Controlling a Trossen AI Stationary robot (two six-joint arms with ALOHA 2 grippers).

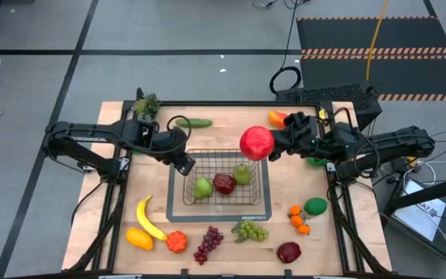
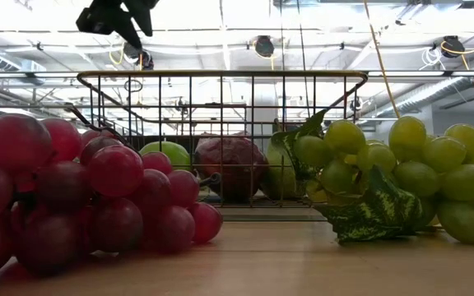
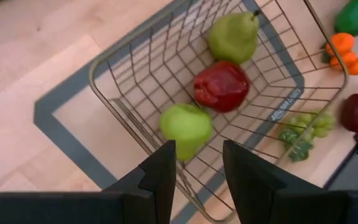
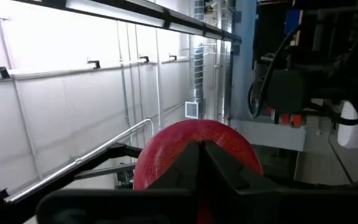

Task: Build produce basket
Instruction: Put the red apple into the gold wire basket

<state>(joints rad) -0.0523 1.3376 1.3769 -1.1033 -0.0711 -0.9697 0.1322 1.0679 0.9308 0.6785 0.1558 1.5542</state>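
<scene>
Wooden tabletop (image 1: 91, 194) holds a wire basket (image 1: 186, 177) on a dark grey base with a small white label (image 1: 251, 218); its words are too small to read. Two green pears (image 1: 203, 187) and a dark red fruit (image 1: 224, 184) lie inside. Right jaws (image 1: 272, 147) pinch a red apple (image 1: 256, 142) above the basket's far right corner. Left jaws (image 1: 186, 166) hang partly spread above its left wall, pinching nothing. Grapes (image 1: 207, 243) lie nearer the front edge.

A grey floor (image 1: 169, 31) crossed by dark tape lines fills the upper frame. A black mat (image 1: 378, 46) with striped edges lies upper right, a yellow cable (image 1: 374, 39) crossing it. The wooden counter (image 1: 91, 232) sits centre. Ceiling pipes (image 2: 434, 90) and white wall panels (image 4: 55, 112) show beyond.
</scene>
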